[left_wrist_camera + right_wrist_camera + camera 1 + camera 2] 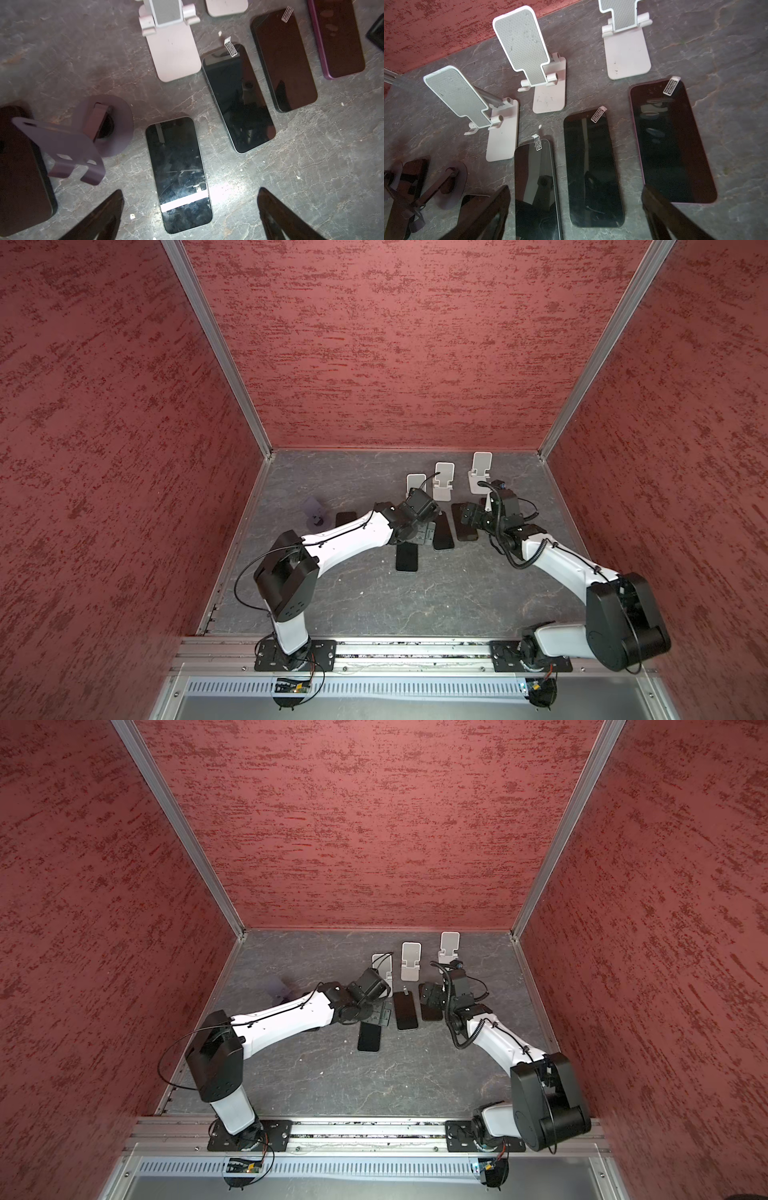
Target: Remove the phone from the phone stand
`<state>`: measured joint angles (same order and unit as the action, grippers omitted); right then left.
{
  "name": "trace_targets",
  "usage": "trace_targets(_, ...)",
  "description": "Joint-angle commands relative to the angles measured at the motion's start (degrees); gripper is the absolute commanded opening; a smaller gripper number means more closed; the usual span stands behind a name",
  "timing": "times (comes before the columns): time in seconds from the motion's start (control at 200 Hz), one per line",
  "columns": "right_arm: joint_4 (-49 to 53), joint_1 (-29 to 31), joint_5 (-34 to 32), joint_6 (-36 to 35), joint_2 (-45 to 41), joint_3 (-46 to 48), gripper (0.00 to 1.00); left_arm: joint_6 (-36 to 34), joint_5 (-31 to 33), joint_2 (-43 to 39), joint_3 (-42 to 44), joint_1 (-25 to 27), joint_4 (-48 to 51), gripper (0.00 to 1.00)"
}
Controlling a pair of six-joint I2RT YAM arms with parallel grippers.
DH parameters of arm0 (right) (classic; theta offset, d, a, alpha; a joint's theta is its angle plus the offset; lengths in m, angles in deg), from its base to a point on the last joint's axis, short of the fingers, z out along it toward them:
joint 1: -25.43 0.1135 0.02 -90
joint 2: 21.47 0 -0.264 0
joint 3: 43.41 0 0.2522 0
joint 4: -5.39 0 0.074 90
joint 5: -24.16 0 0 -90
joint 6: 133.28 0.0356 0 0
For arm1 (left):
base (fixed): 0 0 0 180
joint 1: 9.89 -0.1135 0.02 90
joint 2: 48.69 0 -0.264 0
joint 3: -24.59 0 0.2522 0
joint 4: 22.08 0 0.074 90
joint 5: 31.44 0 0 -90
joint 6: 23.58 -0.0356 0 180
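Closest to the lens, my left arm and right arm arch over the grey surface; the phone stand, one of three white ones along the far edge, sits bare; the phone lies flat toward the middle, screen up, so I judge it removed; left claw hangs spread wide above it, gripping nothing, clear of its edges; right claw gapes empty too.

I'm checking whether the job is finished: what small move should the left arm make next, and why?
Probably lift the left end effector up and pull back. Its jaws stand open over a phone lying flat on the table, and the three white stands and the purple stand all look empty, so nothing seems left to remove.
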<state>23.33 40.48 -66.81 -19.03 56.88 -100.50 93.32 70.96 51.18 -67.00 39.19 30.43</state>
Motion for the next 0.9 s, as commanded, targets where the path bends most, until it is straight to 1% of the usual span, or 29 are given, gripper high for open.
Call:
trace_targets(0.0,0.5,-0.43,1.58,0.89,0.47,-2.37,0.99,-2.9,1.32,-3.43,2.9,-1.11,-5.53,1.0)
trace_targets(0.18,1.18,-0.33,1.84,0.8,0.93,-3.3,0.99,-6.38,0.56,-8.1,10.92,-2.38,-14.41,1.0)
trace_targets(0.321,1.87,-0.4,2.17,0.89,1.11,-3.83,0.99,-8.26,-0.88,-10.62,16.3,-4.66,-20.86,1.0)
trace_targets(0.446,2.3,-0.36,2.14,0.95,1.02,-3.78,0.99,-9.63,-1.49,-12.0,19.47,-6.98,-24.43,1.0)
trace_targets(0.706,3.81,-0.34,1.26,0.89,0.93,-4.1,0.99,-12.66,-3.62,-14.24,23.12,-12.78,-27.26,1.0)
trace_targets(0.892,4.6,-0.3,1.34,0.89,1.19,-4.4,0.99,-14.6,-5.14,-13.27,24.16,-15.6,-28.73,1.0)
